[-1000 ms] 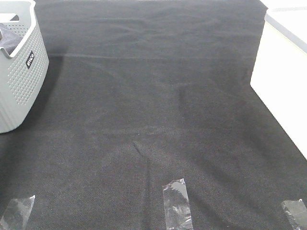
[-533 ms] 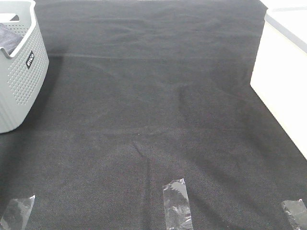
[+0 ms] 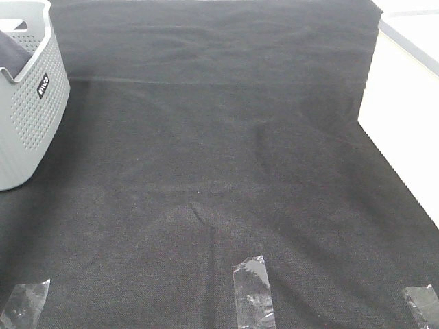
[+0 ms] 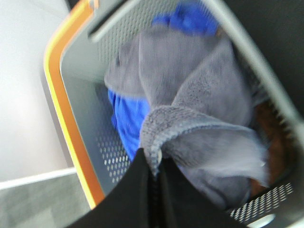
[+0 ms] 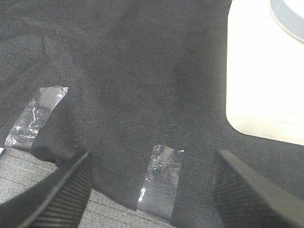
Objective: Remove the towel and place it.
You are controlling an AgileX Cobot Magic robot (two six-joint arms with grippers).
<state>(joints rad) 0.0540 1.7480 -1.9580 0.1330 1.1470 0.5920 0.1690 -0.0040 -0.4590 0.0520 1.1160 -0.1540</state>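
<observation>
The grey-lavender towel [image 4: 190,95] lies bunched inside the grey perforated basket [image 4: 85,104]. My left gripper [image 4: 154,164] is shut on a raised fold of the towel, above the basket's inside. In the exterior high view the basket [image 3: 31,116] stands at the far left, and a dark strip of cloth [image 3: 8,53] shows over its rim. Neither arm appears in that view. My right gripper [image 5: 153,156] is open with nothing between its fingers, well above the black table cloth [image 5: 133,80].
A blue cloth [image 4: 128,118] lies under the towel in the basket, beside an orange rim [image 4: 61,109]. A white box [image 3: 401,137] stands along the right side. Clear tape strips [image 3: 252,288] hold the black cloth at the near edge.
The dark cloth showing over the basket's rim has shifted a little. The table cloth, tapes and white box stay as they were.
</observation>
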